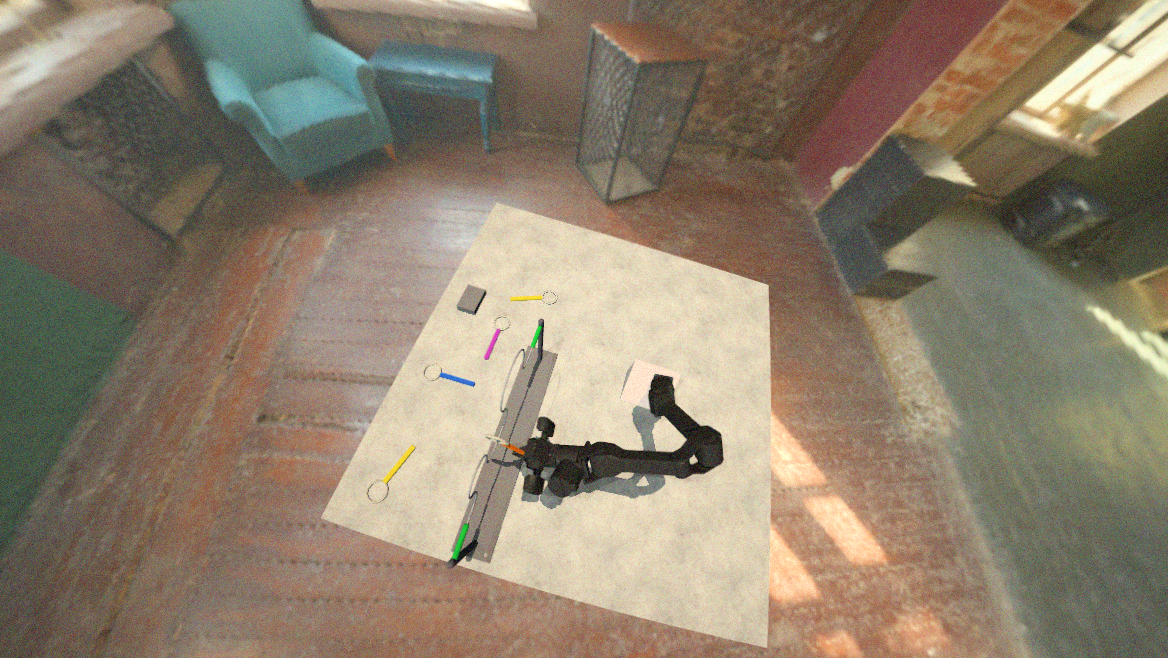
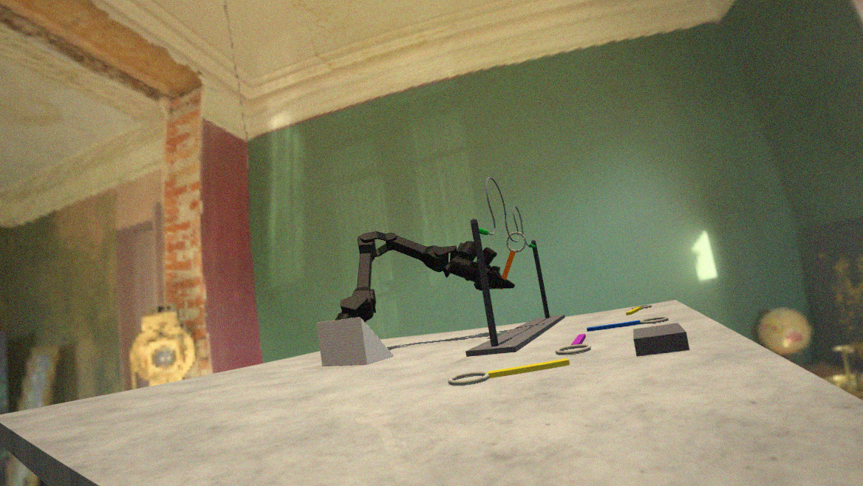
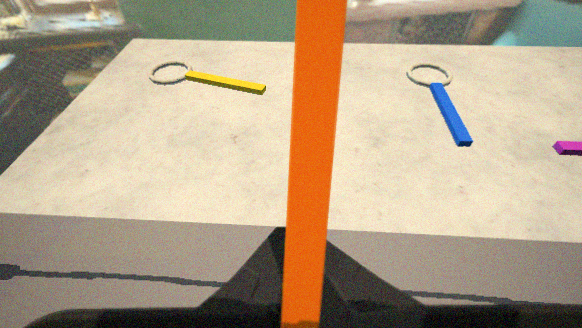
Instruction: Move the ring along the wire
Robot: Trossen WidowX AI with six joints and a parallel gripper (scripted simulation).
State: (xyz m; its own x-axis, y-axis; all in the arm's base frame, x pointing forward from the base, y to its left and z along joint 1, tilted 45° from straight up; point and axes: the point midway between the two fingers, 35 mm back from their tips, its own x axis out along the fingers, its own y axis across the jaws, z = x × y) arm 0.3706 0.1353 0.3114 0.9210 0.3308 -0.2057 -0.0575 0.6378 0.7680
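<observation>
My gripper (image 1: 525, 452) (image 2: 505, 281) (image 3: 291, 238) is shut on the lower end of the orange handle (image 1: 513, 448) (image 2: 509, 264) (image 3: 315, 125). The handle rises from the fingers to the ring (image 2: 516, 251), which is around the grey wire (image 2: 503, 208) in its low middle stretch, between the tall loop and the smaller loop. Whether ring and wire touch, I cannot tell. One green part (image 1: 537, 335) (image 2: 483, 231) is at the post beside the tall loop, the other green part (image 1: 461, 541) (image 2: 532, 245) at the far post in the exterior view. The wrist view does not show the ring.
The posts (image 2: 485, 283) (image 2: 540, 281) stand on a dark base (image 1: 490, 531). Beyond it lie a blue-handled ring (image 1: 457, 379) (image 3: 450, 115), a magenta one (image 1: 492, 344), two yellow ones (image 1: 400, 463) (image 1: 527, 298) and a dark block (image 1: 471, 299) (image 2: 660, 340). A pale wedge (image 2: 343, 343) is by my arm's base.
</observation>
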